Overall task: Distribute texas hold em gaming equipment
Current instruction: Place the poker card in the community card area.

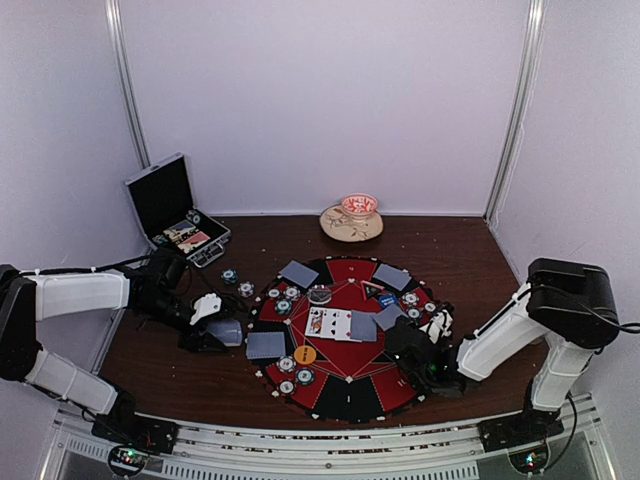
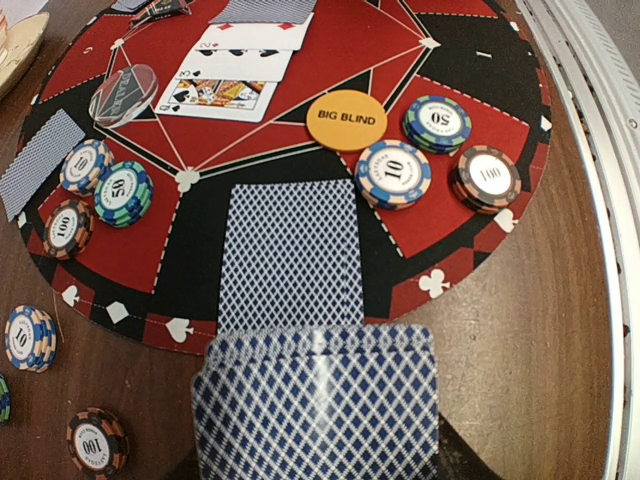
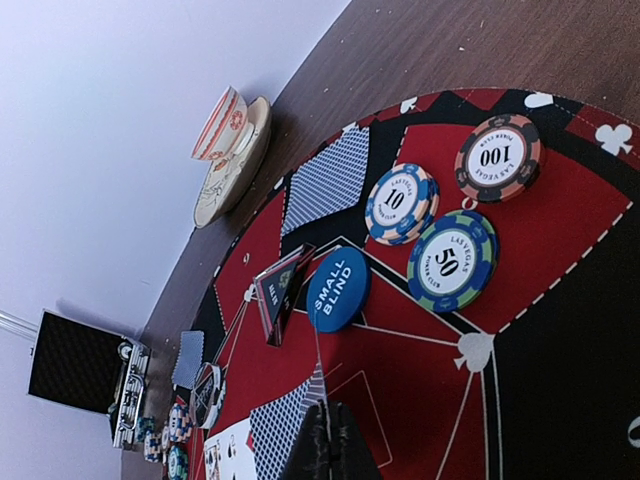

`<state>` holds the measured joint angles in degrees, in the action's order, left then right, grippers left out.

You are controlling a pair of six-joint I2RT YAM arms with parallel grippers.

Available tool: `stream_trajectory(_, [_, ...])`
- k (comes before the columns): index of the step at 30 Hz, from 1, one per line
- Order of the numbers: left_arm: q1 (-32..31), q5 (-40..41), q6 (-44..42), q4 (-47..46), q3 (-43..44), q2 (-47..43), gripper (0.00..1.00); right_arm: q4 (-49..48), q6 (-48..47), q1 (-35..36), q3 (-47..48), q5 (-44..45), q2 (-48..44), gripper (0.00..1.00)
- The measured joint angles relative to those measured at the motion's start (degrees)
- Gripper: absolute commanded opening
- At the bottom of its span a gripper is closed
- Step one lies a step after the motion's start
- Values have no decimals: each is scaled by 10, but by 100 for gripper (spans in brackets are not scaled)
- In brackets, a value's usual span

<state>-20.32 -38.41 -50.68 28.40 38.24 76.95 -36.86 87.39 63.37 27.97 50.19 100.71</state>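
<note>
Left gripper [image 1: 220, 335] pinches a stack of blue-backed cards [image 2: 315, 405] at the edge of the round mat [image 2: 120, 250] on my feed, while the right gripper [image 3: 327, 445] hangs pressed together above it.

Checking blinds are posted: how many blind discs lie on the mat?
2. Orange BIG BLIND disc, near-left on the mat; blue SMALL BLIND disc, far-right. The right arm may hide more.

Orange disc [image 2: 346, 120]: read "BIG BLIND".
Blue disc [image 3: 337, 289]: read "SMALL BLIND".
Green-edged chip [image 3: 452, 261]: bore "50" w/ "LAS VEGAS POKER CLUB".
Blue-edged chip [image 3: 401, 203]: bore "10".
Dark-edged chip [image 3: 499, 157]: bore "100".
</note>
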Motion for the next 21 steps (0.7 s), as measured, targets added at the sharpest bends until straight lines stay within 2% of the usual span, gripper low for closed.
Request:
stream_trajectory(5, [0, 0, 0, 0, 0, 0, 53, -3, 5, -4, 2, -5, 9, 8])
stream_trajectory(11, [0, 0, 0, 0, 0, 0, 53, -9, 9, -4, 7, -17, 21, 22])
stream_trajectory(21, [0, 0, 0, 0, 0, 0, 53, -12, 12, -2, 2, -52, 22, 37])
